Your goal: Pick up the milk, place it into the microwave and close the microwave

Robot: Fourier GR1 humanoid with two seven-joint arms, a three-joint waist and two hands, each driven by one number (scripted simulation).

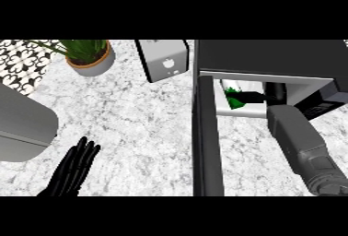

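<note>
Right hand (262,96) deep inside microwave (272,57), fingers seem curled on milk (234,97), green-white carton just at fingertips, on microwave floor. Step in hand: placing. Door (206,138) wide open, beside forearm. Next, I judge: release, pull arm out, swing door shut. Left hand (71,170) open, resting on surface (136,124).

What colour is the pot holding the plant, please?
Grey with a tan rim, the pot shows in the head view.
</note>
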